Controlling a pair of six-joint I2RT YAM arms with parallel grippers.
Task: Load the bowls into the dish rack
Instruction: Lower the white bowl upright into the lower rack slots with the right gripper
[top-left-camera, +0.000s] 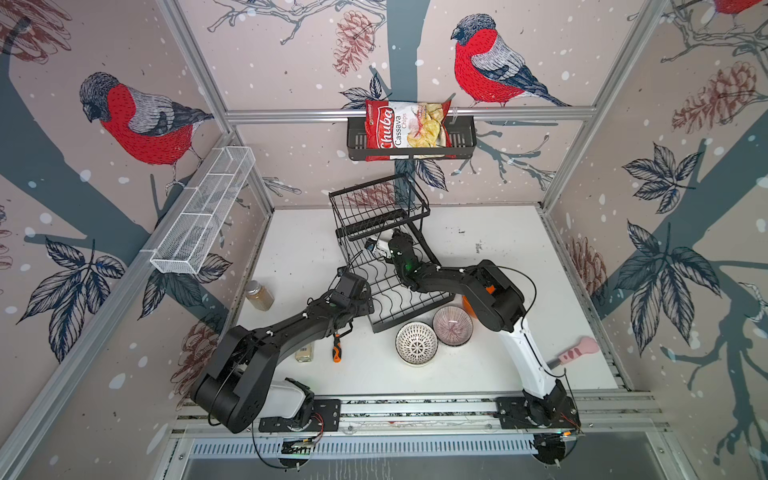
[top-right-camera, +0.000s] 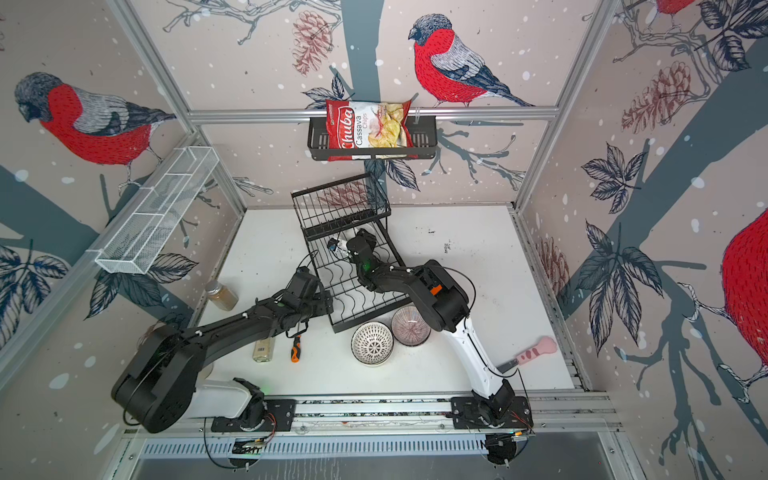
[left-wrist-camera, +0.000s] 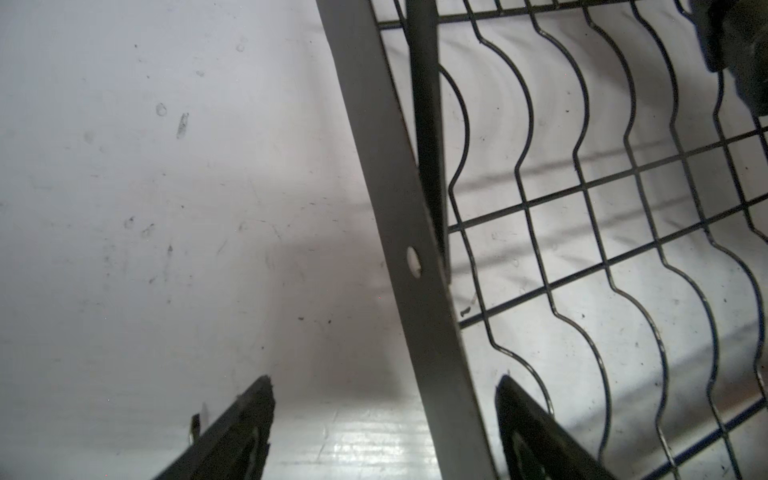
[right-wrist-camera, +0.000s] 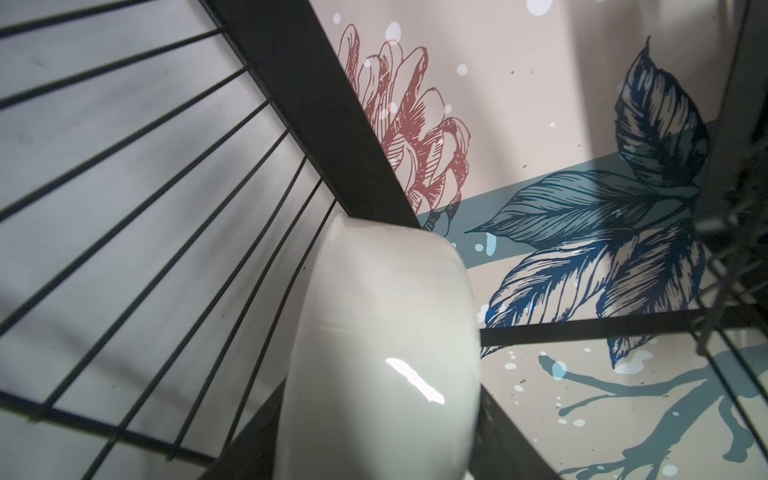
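Note:
The black wire dish rack (top-left-camera: 409, 315) stands mid-table in both top views, its upper basket (top-left-camera: 376, 205) towards the back. My right gripper (top-left-camera: 376, 246) reaches in under that basket. It is opening around a glossy pale bowl (right-wrist-camera: 386, 332) on edge over the wires, and a dark finger lies along each side of the bowl. My left gripper (left-wrist-camera: 384, 399) is open at the rack's left rail (left-wrist-camera: 399, 199), which passes between its fingers untouched. In front of the rack stand a black-and-white bowl (top-left-camera: 416, 343) and a purple-striped bowl (top-left-camera: 452, 325). An orange bowl (top-left-camera: 467, 306) peeks from under the right arm.
Left of the rack are a brown-filled jar (top-left-camera: 259, 295), a small bottle (top-left-camera: 305, 351) and an orange-handled tool (top-left-camera: 336, 349). A pink-handled tool (top-left-camera: 577, 351) lies at the right edge. A white mesh tray (top-left-camera: 203, 208) and a black shelf with a chips bag (top-left-camera: 409, 133) hang on the walls.

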